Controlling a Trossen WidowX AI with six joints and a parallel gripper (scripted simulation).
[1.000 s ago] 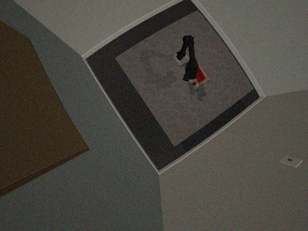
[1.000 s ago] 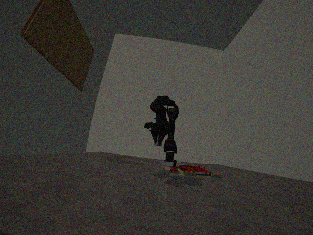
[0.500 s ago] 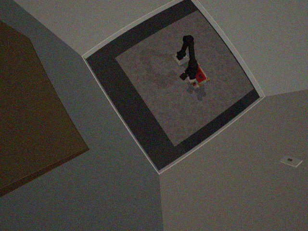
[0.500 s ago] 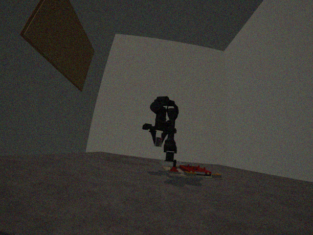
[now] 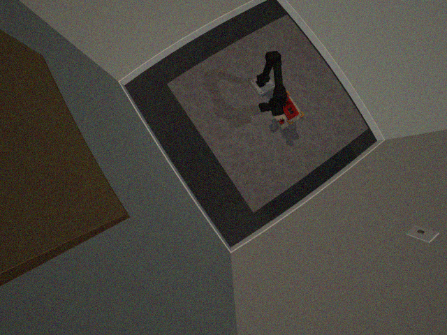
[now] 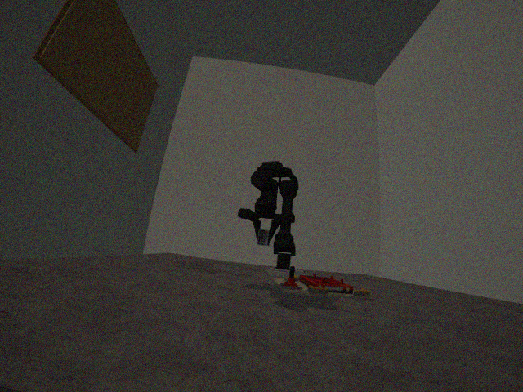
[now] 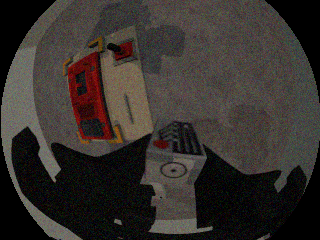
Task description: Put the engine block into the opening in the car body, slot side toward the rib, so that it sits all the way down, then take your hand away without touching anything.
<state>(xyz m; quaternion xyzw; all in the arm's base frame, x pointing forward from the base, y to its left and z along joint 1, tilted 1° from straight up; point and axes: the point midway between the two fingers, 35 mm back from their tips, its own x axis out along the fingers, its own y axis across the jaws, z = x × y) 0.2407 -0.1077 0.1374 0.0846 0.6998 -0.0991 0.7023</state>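
Note:
My gripper (image 7: 175, 142) (image 6: 262, 240) is shut on the grey engine block (image 7: 171, 168) (image 6: 263, 236) and holds it high above the floor. The block shows a ribbed top and a round mark on its near face. The red car body (image 7: 86, 96) (image 5: 290, 110) (image 6: 324, 282) lies flat on a pale board (image 7: 131, 94), up and to the left of the block in the wrist view. The gripper is off to the side of the car body, not over it. I cannot make out the rib in this dim light.
A small red part (image 7: 122, 50) sits at the far end of the pale board. Yellow corner marks (image 7: 95, 44) edge the board. The arm's base (image 6: 283, 261) stands right beside the car body. A dark border (image 5: 187, 155) rings the grey floor.

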